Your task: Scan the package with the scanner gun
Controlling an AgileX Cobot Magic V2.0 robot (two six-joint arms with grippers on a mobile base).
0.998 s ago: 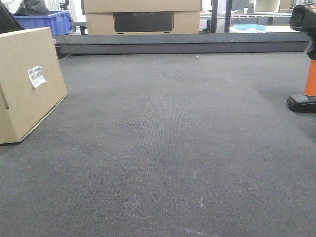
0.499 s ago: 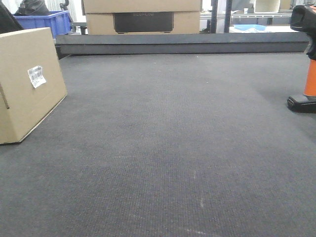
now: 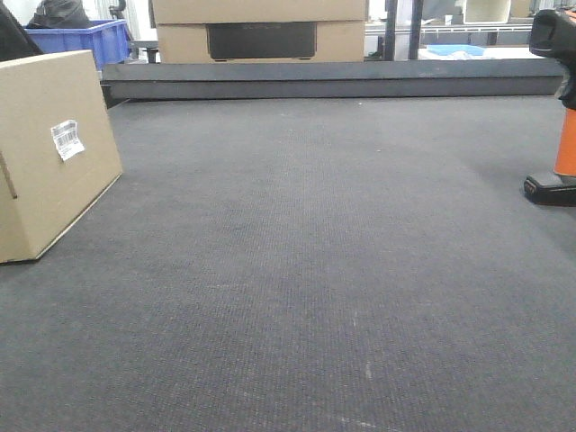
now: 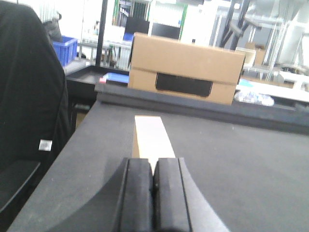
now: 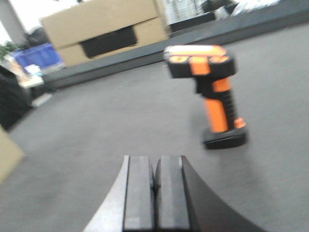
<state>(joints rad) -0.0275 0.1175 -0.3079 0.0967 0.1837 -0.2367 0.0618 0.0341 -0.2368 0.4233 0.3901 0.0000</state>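
1. Orange-shafted, the scanner gun (image 5: 212,92) stands upright on its flat black base at the right edge of the dark worktop (image 3: 306,270), untouched; nothing of the task looks done, so grasping and scanning are left.
2. Its long axis runs vertical, its black head facing left in the right wrist view.
3. The package (image 3: 49,148) sits far left, well apart, its white label (image 3: 66,139) facing the middle.
4. The right gripper (image 5: 154,193) and left gripper (image 4: 153,198) both have jaws pressed together, holding nothing.
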